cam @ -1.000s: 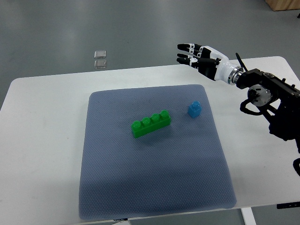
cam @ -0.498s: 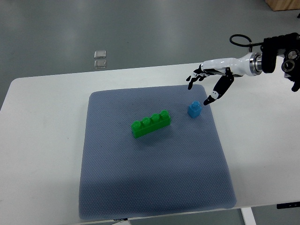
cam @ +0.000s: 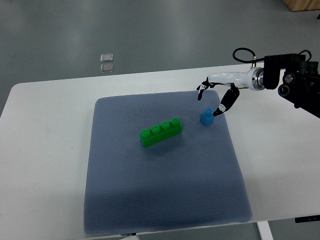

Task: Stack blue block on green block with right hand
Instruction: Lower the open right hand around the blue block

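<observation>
A small blue block [cam: 207, 117] stands on the grey-blue mat [cam: 160, 190], right of centre. A long green block [cam: 161, 132] with several studs lies slanted to its left, a short gap between them. My right hand [cam: 208, 100] reaches in from the right edge and hovers over the blue block. Its fingers are spread: the thumb tip sits just right of the block, the other fingertips [cam: 200, 90] lie behind it. Nothing is held. The left arm does not show.
The mat covers the middle of a white table [cam: 45, 150]. Two small clear squares [cam: 106, 62] lie on the floor beyond the table's far edge. The black forearm [cam: 292, 82] spans the table's far right corner.
The right hand has swung from the far edge, turned palm down and come leftward and lower until its fingers straddle the blue block. Neither block has moved.
</observation>
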Controlling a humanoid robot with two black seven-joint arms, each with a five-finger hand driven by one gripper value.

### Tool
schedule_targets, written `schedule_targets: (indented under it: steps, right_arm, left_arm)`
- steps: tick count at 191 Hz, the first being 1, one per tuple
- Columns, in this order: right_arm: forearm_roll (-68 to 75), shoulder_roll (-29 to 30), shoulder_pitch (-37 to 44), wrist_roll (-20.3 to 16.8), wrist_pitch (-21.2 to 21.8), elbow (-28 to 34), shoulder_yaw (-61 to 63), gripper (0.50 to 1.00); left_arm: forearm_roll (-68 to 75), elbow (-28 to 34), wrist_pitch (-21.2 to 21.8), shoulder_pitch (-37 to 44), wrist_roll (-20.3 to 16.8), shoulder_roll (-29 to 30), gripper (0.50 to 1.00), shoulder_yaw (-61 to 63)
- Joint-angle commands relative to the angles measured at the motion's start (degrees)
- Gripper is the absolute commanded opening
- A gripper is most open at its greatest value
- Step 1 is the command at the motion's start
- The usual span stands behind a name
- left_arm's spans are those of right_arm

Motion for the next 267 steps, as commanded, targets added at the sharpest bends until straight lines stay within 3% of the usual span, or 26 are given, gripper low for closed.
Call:
schedule_targets:
  steps: [1,110,152,212,267]
  right_arm:
    - [-0.11,0.58,-0.22,0.0,0.01,-0.59,-0.4,0.917]
    - [-4.5,5.85,-2.06,0.0,-2.81,-7.79,-1.72,0.901]
    - [-5.12,6.64,-2.68,0.0,-3.07,-8.32,-1.72,0.862]
    - [-5.56,6.64,-2.77,0.0,-4.3,-8.59,-1.72,0.766]
    - [-6.35,6.64,-2.77,0.08,-4.3,-8.85,-1.72,0.719]
  left_arm:
    - [0.0,0.01,0.0,0.01,0.01,0.0,1.0,0.03]
    - [0.0,0.36,0.0,0.01,0.01,0.0,1.0,0.03]
    - [0.0,0.36,0.0,0.01,0.01,0.0,1.0,0.03]
    - [0.0,0.45,0.0,0.01,0.01,0.0,1.0,0.03]
    - [0.0,0.45,0.0,0.01,0.01,0.0,1.0,0.03]
